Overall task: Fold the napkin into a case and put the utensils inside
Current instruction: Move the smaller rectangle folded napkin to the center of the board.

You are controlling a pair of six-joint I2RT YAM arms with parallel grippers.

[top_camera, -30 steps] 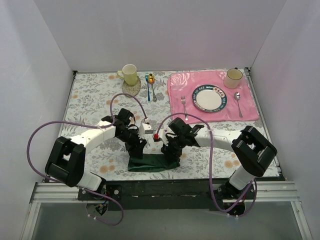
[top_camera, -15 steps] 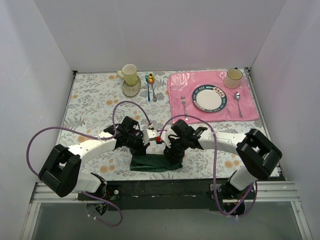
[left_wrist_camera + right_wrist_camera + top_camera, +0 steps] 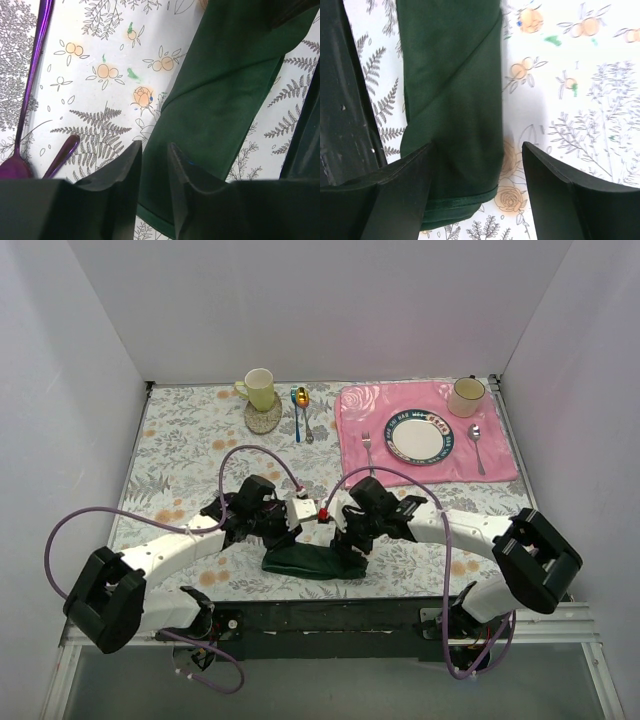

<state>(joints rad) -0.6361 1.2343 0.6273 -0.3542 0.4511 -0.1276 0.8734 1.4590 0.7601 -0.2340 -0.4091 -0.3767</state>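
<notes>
left arm [image 3: 168,545] and right arm [image 3: 468,528] bent inward, left fingers [image 3: 122,175] narrowly parted, right fingers [image 3: 555,190] spread wide

One dark green napkin [image 3: 310,562]. Two purple utensils [image 3: 36,70] [image 3: 62,154]. Two cups: yellow cup [image 3: 259,388] and cream cup [image 3: 466,395]. One coaster [image 3: 263,421], one plate [image 3: 419,437], one pink placemat [image 3: 420,472]. Three other spoons: blue spoon [image 3: 296,415], gold spoon [image 3: 306,420], silver spoon [image 3: 477,445]. One silver fork [image 3: 368,452]. Two robot arms: left arm [image 3: 170,540], right arm [image 3: 470,530].
</notes>
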